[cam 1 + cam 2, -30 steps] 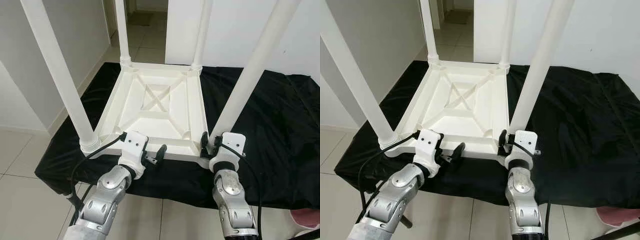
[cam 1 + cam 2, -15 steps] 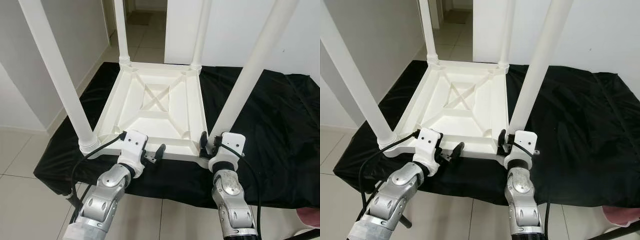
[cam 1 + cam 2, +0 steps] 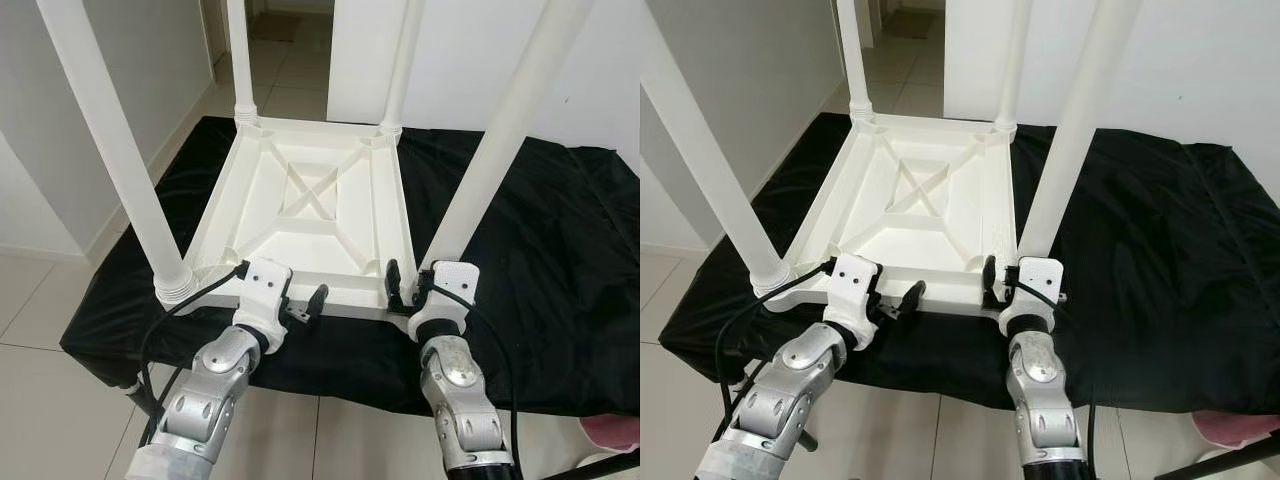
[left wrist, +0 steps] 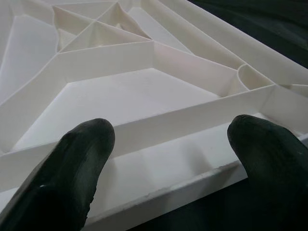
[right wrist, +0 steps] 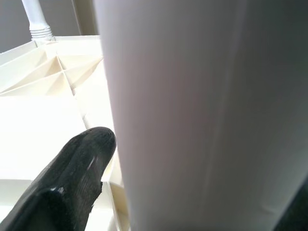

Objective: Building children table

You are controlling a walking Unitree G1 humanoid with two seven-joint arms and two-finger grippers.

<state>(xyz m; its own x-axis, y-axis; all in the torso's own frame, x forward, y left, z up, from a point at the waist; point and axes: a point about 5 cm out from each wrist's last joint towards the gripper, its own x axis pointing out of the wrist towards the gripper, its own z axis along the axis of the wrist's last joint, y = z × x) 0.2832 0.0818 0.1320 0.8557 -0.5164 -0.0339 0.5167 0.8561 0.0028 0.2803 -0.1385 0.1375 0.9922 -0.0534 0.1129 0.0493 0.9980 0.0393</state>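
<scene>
White table (image 3: 310, 215) upside down, 4 legs up.

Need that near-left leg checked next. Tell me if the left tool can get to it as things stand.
Probably yes. The left tool is open at the upturned table's near edge, and the near-left leg stands just beside it with nothing between them.

White table (image 3: 310, 215), black cloth (image 3: 540, 260), black fingers (image 4: 82, 159), silver arms (image 3: 205, 400)
</scene>
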